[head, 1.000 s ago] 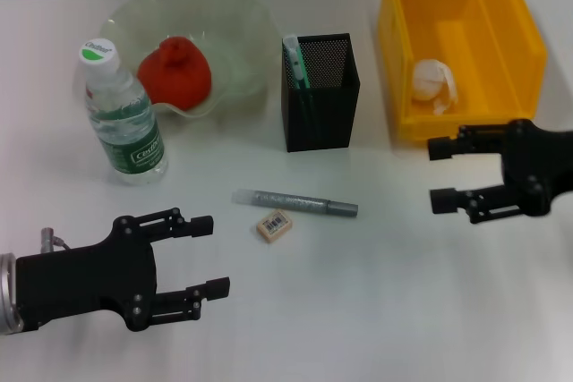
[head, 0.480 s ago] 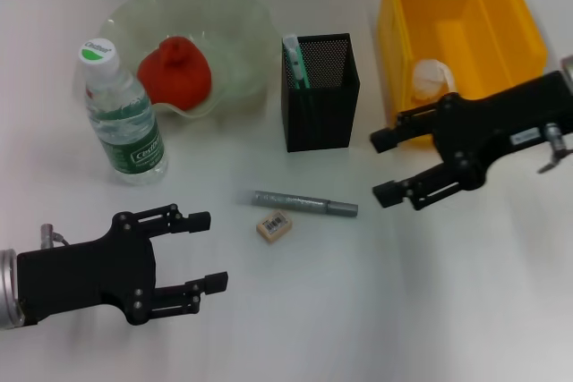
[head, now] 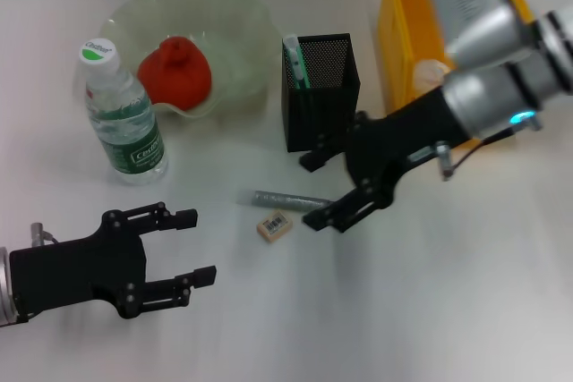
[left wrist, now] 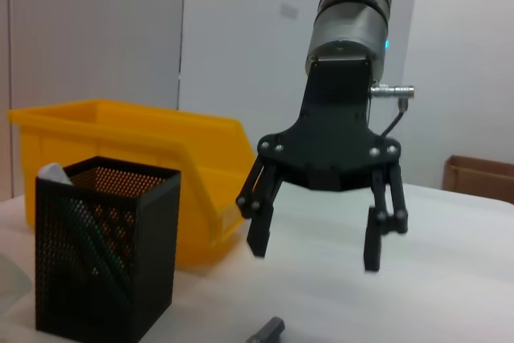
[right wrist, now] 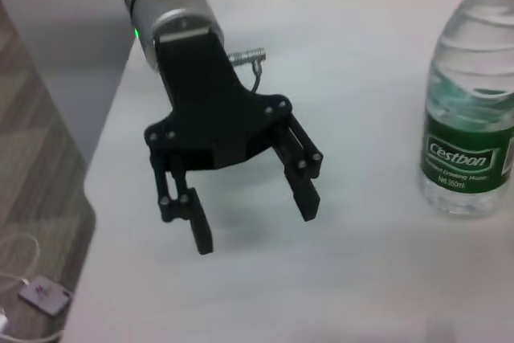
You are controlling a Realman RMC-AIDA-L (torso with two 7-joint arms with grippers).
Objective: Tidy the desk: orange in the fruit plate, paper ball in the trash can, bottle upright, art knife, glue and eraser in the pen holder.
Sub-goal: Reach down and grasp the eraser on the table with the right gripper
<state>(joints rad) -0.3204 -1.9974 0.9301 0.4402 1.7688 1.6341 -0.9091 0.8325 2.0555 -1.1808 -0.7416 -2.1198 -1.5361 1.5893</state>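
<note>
The right gripper (head: 325, 191), jaws apart, is moving above the art knife (head: 288, 199): slim, rigid, likely slippery, best pinched mid-barrel; left gripper (head: 191, 246) is idling open

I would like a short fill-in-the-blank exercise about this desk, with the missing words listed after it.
1. The orange lies in the ____ plate.
2. The bottle stands ____ beside that plate.
3. The open right gripper hangs over the grey ____, near the eraser.
4. The paper ball lies inside the ____ bin.

Missing words: green; upright; knife; yellow
</note>
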